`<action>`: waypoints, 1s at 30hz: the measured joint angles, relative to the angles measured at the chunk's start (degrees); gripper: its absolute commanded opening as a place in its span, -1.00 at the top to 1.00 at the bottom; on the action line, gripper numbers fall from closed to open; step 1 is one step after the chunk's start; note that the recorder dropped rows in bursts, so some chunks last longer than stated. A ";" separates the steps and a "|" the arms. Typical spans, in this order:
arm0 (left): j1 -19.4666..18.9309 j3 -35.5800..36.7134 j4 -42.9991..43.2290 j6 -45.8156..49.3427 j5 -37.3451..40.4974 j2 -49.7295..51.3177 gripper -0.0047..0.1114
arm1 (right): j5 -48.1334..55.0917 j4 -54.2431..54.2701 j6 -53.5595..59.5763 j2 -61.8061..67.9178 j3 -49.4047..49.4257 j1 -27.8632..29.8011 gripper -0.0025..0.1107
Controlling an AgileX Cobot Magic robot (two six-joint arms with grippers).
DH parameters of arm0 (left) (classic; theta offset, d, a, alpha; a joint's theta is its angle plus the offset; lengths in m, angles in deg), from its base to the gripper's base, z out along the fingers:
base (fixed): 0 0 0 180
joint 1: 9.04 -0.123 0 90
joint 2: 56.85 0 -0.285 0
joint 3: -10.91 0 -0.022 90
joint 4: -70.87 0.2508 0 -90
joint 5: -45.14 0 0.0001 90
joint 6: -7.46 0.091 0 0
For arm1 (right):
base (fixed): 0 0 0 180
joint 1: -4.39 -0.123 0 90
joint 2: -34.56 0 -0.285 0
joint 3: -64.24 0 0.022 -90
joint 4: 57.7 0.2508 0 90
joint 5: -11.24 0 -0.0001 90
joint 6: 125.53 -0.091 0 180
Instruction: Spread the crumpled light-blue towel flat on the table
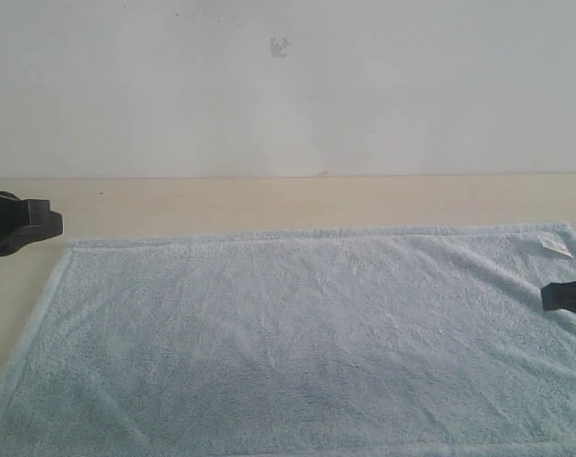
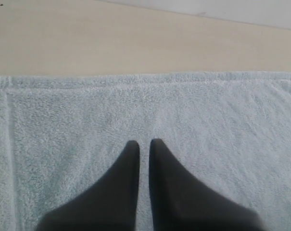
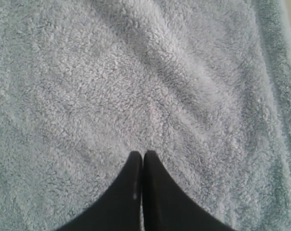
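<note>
The light-blue towel (image 1: 297, 333) lies spread out flat on the beige table (image 1: 268, 200), its hemmed border straight along the far edge and its white label (image 1: 554, 246) near the far right corner. My left gripper (image 1: 53, 227) hovers off the towel's far left corner. In the left wrist view it (image 2: 144, 142) hangs above the towel (image 2: 193, 110) with only a thin slit between its fingers and nothing in them. My right gripper (image 1: 548, 297) sits over the towel's right edge. Its fingers (image 3: 143, 153) are pressed together above the pile (image 3: 135, 72), empty.
An off-white wall (image 1: 288, 86) rises behind the table's far edge. A bare strip of table (image 2: 135, 38) runs between the towel and the wall. The towel's near edge reaches the bottom of the exterior view.
</note>
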 measured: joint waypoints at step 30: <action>0.00 0.00 -2.19 2.81 1.38 8.26 0.85 | -4.58 7.13 4.66 0.00 0.00 0.00 0.96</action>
